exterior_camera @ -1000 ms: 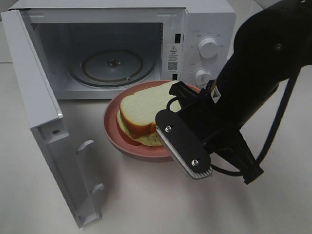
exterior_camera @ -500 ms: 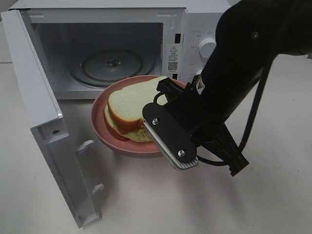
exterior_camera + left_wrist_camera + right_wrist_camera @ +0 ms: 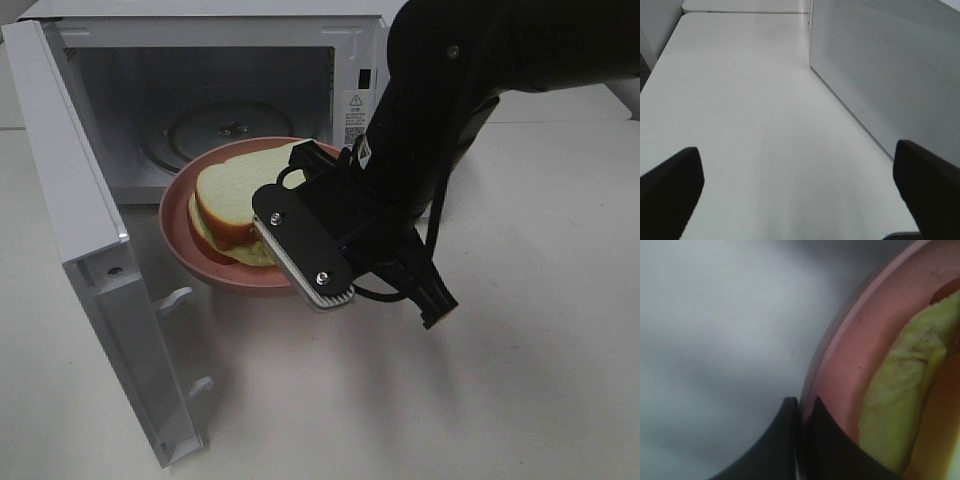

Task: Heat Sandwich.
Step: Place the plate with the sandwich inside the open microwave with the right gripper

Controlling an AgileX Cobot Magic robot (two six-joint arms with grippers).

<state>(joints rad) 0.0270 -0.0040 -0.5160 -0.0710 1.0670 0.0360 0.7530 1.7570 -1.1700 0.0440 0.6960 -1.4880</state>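
Right wrist: right gripper [image 3: 801, 409] pinched tight on the pink plate [image 3: 840, 365] rim | sandwich [image 3: 232, 195] lies on plate at open microwave [image 3: 200, 30] mouth | door [image 3: 90, 250] swung wide beside plate | left gripper [image 3: 799, 185] spread above tabletop [image 3: 740, 100]

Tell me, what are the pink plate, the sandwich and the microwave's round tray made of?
The pink plate looks like matte plastic or ceramic: even colour, dull sheen. The sandwich may be a foam replica: very smooth, even crust. The round tray seems clear glass: see-through, with reflections.
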